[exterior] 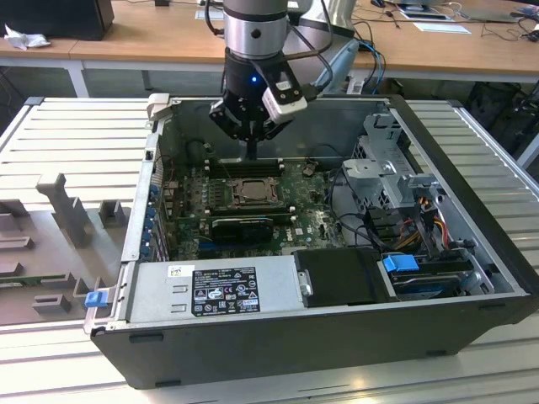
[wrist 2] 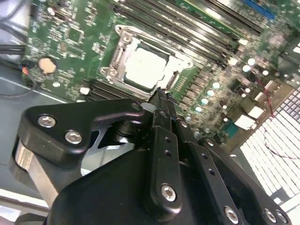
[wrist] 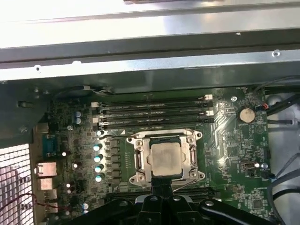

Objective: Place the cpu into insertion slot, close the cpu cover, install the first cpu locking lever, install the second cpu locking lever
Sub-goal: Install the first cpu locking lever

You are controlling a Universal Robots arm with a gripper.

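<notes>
Hovering over the motherboard (exterior: 253, 206), our gripper (wrist 2: 161, 96) has its fingers pressed together, gripping nothing we can see. Just beyond its tips, the cpu (wrist: 165, 159) sits in the insertion slot (wrist: 140, 159), with the cpu cover (wrist: 192, 157) closed around it.
</notes>
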